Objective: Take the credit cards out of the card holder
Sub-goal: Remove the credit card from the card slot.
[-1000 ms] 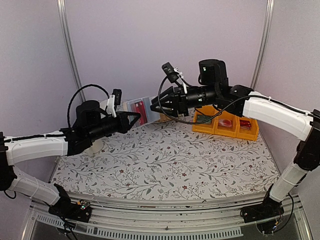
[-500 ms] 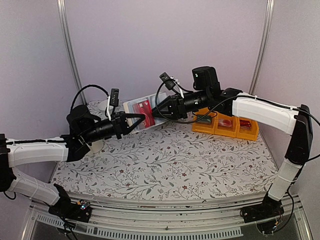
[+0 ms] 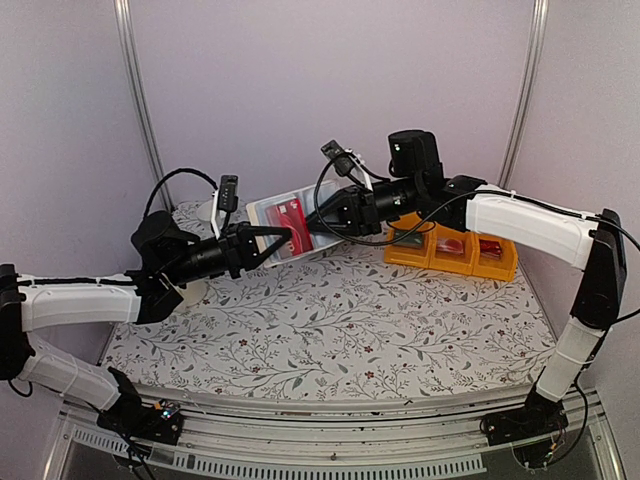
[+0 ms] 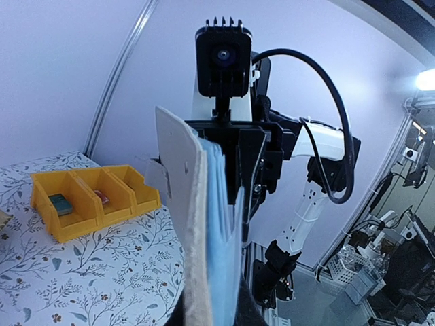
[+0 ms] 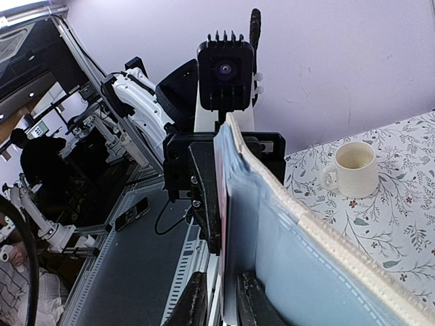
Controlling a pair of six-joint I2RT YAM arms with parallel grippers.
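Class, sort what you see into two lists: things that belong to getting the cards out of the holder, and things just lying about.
Belongs to the job:
card holder
red card
left hand
right hand

Lying about:
yellow bins
mug
floral tablecloth

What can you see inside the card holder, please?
A red-pink card shows through clear plastic in the open card holder. Light blue layers show edge-on in the wrist views; whether they are a card or lining is hidden.
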